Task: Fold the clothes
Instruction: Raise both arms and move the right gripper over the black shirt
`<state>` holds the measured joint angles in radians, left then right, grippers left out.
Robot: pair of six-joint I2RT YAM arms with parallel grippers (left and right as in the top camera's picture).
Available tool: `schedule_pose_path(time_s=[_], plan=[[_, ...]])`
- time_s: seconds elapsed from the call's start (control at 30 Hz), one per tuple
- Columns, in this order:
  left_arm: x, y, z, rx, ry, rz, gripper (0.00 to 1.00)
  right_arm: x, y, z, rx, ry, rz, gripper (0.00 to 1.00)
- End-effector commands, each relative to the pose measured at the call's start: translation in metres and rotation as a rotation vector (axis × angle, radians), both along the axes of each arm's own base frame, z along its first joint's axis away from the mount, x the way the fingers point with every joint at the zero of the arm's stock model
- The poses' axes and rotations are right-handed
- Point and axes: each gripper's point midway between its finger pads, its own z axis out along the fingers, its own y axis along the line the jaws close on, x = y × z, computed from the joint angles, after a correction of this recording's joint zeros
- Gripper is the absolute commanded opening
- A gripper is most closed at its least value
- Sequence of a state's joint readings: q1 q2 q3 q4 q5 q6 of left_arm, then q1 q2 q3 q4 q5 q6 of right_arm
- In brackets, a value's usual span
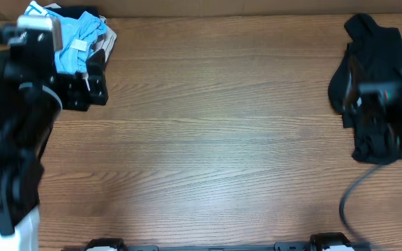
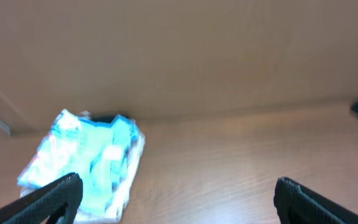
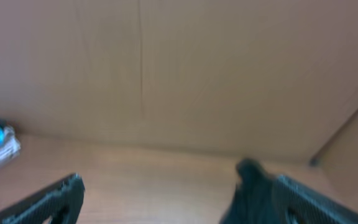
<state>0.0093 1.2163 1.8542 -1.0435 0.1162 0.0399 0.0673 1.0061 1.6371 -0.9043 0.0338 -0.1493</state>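
The black shirt [image 1: 370,49] lies crumpled at the far right of the wooden table [image 1: 222,139]. My right gripper [image 1: 368,122] hovers over its near side. In the right wrist view the jaws [image 3: 178,183] are wide open, and a peak of the black shirt [image 3: 248,186] rises just inside the right finger; the view is blurred. My left gripper [image 1: 89,89] is at the far left, next to the light blue shirt. Its jaws [image 2: 178,183] are wide open and empty.
A light blue shirt [image 1: 82,35] lies bunched in the back left corner on a pale garment; it also shows in the left wrist view [image 2: 89,162]. A brown cardboard wall [image 2: 179,56] stands along the table's back edge. Black mounts [image 1: 326,244] sit at the front edge.
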Motion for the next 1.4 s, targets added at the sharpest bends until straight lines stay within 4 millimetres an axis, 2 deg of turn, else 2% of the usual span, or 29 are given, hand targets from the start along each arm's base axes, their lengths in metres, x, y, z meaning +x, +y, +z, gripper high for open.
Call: schedule_pose_path(time_s=[0.0,0.17,0.27,0.33,0.43,0.53,0.57,0.63,0.7,0.8,0.83,0.93,1.07,1.17,1.23,1.37], plan=[[0.018,0.002,-0.011,0.049,0.089,-0.023,1.00,0.031,0.003,-0.013,0.022,0.142,-0.011,1.00],[0.044,0.003,-0.064,0.045,0.285,-0.028,1.00,0.073,0.014,-0.070,0.037,0.388,0.027,1.00],[0.065,0.003,-0.097,0.041,0.382,-0.029,1.00,0.094,0.041,-0.102,0.097,0.495,0.159,1.00],[0.077,0.003,-0.121,0.037,0.453,-0.033,1.00,0.102,0.055,-0.128,0.137,0.588,0.224,1.00],[0.093,0.000,-0.156,0.009,0.555,-0.041,1.00,0.117,0.059,-0.167,0.151,0.706,0.226,1.00],[0.104,-0.006,-0.187,-0.018,0.642,-0.070,1.00,0.132,0.058,-0.197,0.161,0.782,0.218,1.00],[0.109,-0.006,-0.205,-0.015,0.688,-0.076,1.00,0.139,0.047,-0.213,0.172,0.823,0.186,1.00],[0.112,-0.006,-0.221,-0.002,0.731,-0.092,1.00,0.146,0.029,-0.227,0.222,0.859,0.121,1.00],[0.114,-0.006,-0.230,-0.005,0.758,-0.092,1.00,0.153,0.000,-0.240,0.282,0.883,0.028,1.00],[0.116,-0.007,-0.234,-0.012,0.764,-0.086,1.00,0.160,-0.059,-0.255,0.354,0.888,-0.168,1.00],[0.117,-0.007,-0.233,-0.018,0.760,-0.080,1.00,0.160,-0.087,-0.261,0.379,0.882,-0.261,1.00],[0.121,-0.007,-0.231,-0.028,0.745,-0.071,1.00,0.159,-0.151,-0.273,0.449,0.848,-0.443,1.00],[0.122,-0.007,-0.230,-0.029,0.737,-0.072,1.00,0.160,-0.211,-0.294,0.516,0.813,-0.533,1.00],[0.122,-0.007,-0.231,-0.037,0.740,-0.065,1.00,0.158,-0.241,-0.320,0.520,0.832,-0.573,0.99],[0.122,-0.007,-0.231,-0.049,0.742,-0.053,1.00,0.153,-0.259,-0.342,0.521,0.864,-0.607,0.93],[0.122,-0.008,-0.231,-0.055,0.743,-0.048,1.00,0.146,-0.283,-0.376,0.554,0.903,-0.657,0.88]])
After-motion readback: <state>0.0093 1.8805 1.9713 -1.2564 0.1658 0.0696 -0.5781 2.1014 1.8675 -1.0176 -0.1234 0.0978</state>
